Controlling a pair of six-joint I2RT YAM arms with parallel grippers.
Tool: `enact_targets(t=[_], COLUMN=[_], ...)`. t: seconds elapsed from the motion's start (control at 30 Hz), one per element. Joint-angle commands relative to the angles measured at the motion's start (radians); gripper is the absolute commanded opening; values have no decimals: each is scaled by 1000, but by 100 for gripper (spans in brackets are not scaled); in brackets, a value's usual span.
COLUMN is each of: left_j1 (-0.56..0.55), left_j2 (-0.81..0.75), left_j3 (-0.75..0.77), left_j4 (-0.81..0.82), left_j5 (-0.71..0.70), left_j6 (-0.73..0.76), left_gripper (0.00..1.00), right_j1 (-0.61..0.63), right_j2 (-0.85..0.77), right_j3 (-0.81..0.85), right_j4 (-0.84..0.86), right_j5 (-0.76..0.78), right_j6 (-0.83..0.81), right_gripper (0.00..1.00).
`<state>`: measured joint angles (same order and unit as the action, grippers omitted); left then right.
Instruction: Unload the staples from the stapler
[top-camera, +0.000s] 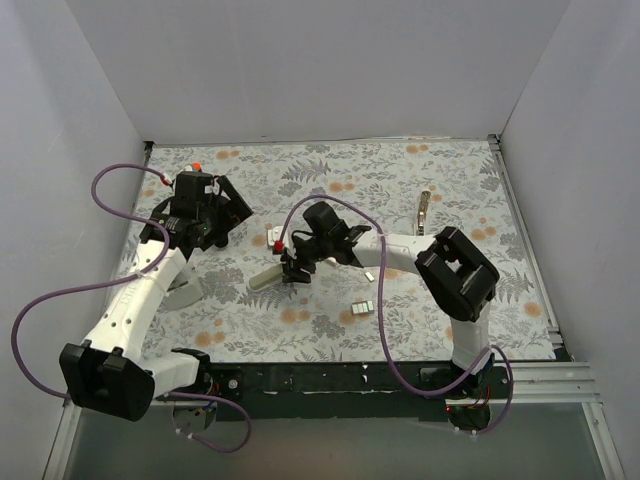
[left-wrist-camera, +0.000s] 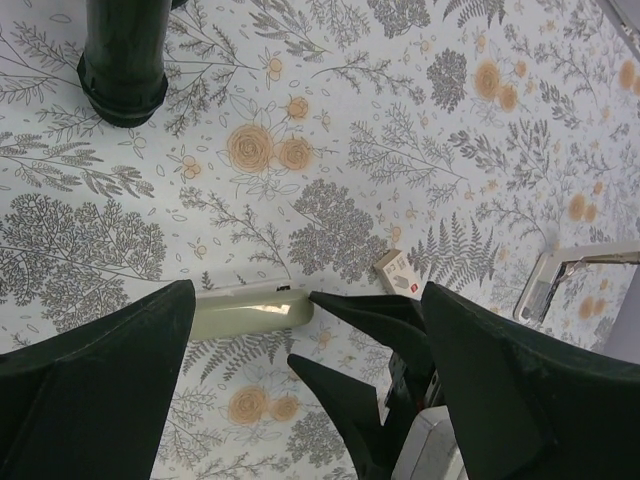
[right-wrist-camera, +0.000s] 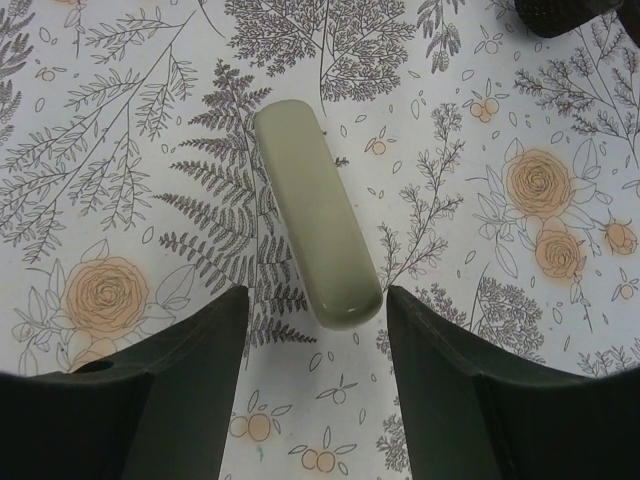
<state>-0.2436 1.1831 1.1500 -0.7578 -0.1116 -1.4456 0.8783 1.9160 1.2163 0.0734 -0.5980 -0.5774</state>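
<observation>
one thing only carries print: a little white box (left-wrist-camera: 397, 272) with a red mark on its face, lying on the cloth just beyond the stapler, its lettering too small to read. the stapler (right-wrist-camera: 315, 210), a smooth beige bar, lies flat near the middle of the table, its rounded near end between the fingers of the right gripper (right-wrist-camera: 317, 300). those fingers stand apart on either side of it, with cloth showing on one side (on the other the gap is so thin i cannot say whether it touches).

the left gripper (left-wrist-camera: 307, 292) hangs above the cloth, left of the stapler and further back, fingers spread wide and gripping nothing. a narrow silvery half (top-camera: 425, 210) lies well apart toward the far right, cut off by the frame edge in the left wrist view. the staples (top-camera: 363, 308), small grey blocks, sit nearer the front, right of the stapler; their ridges are too small to count. a dark round post (left-wrist-camera: 125, 60) runs out of the top of the left wrist view, and i cannot tell what it is.

the table (top-camera: 330, 180) wears a pale cloth printed with grey ferns and orange roses, boxed in by plain white walls (top-camera: 300, 70) on three sides, with purple cables (top-camera: 60, 295) looping off both arms.
</observation>
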Motion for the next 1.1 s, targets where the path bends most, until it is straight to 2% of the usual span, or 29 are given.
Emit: enact_targets(t=[0.0,0.13,0.23,0.33,0.37,0.47,0.6,0.7,0.73,0.77,0.83,0.9,0.97,1.07], left_j1=[20,27,27,29,29,29,29,27,29,29,29,29,27,27], left_j2=[-30,-48,-51,-48,-46,-48,-68,-77,-80,-85,-92,-118,-131,-134], left_j3=[-29,-41,-44,-45,-45,-44,-38,-38,-36,-35,-24,-19,-30,-67], left_j4=[-14,-14,-15,-23,-25,-26,0,29,38,46,63,109,139,208], left_j5=[58,58,69,73,75,82,110,232,277,353,427,545,651,742], left_j6=[48,53,56,68,73,93,105,120,129,137,134,111,91,54], left_gripper=[98,98,98,98,98,98,98,98,98,98,97,94,90,84], right_j1=[21,48,59,67,68,76,76,76,74,73,62,51,31,18], right_j2=[46,83,103,91,83,23,-78,-181,-204,-228,-302,-388,-439,-509], right_j3=[69,97,109,98,89,43,-4,-44,-44,-37,-32,-61,-66,-57], right_j4=[-15,-33,-29,-18,0,32,51,65,54,36,-29,-37,-72,-178], right_j5=[1,42,92,118,122,159,202,305,416,473,567,593,658,731], right_j6=[-62,-102,-116,-110,-108,-99,-10,173,239,364,471,636,733,893], right_gripper=[65,64,59,44,33,17,3,1,1,1,1,1,1,1])
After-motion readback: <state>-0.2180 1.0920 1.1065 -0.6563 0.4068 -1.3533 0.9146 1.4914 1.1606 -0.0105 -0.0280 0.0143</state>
